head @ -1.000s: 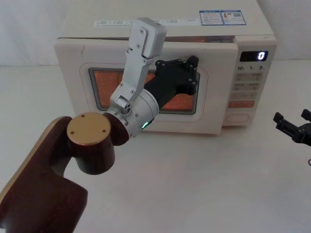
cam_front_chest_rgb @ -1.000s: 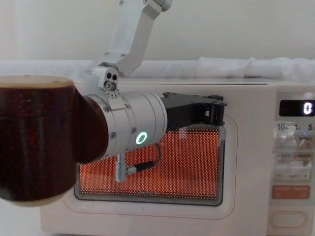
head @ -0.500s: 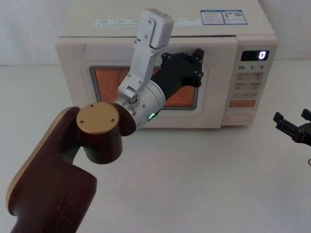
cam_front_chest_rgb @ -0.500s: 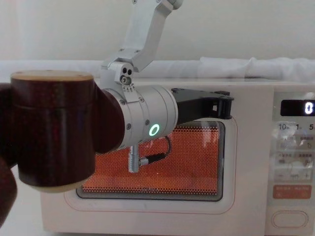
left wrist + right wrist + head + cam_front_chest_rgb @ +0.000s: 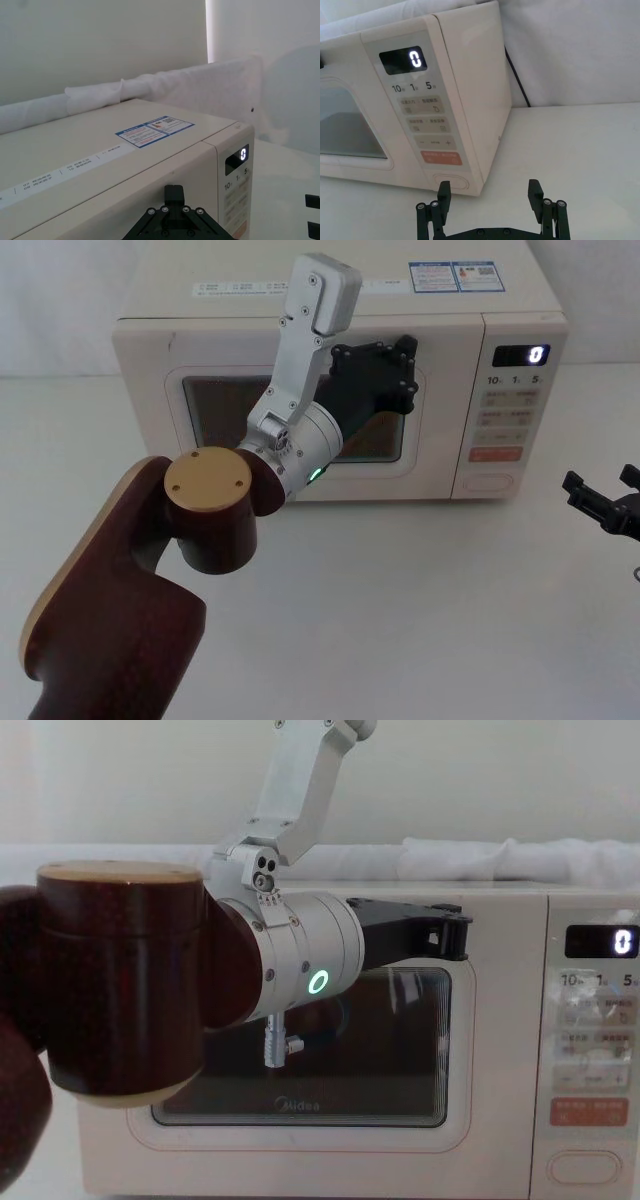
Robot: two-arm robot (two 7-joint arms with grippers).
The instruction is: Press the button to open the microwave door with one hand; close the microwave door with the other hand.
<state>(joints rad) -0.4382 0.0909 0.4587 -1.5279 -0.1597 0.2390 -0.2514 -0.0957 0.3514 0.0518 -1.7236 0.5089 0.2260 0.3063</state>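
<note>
Reading "Midea" on microwave door point(image 5: 300, 1105), display point(image 5: 602, 941) showing 0

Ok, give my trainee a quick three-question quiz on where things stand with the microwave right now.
1. True or false: the microwave door sits flush with the control panel.
2. Which gripper is up against the door's upper right part? A) left gripper B) right gripper
3. Fill in: the display reads ___.

Key:
1. True; the door looks shut and its window is dark.
2. A; the right gripper hangs low beside the microwave, near the button, with its fingers apart.
3. 0
</note>
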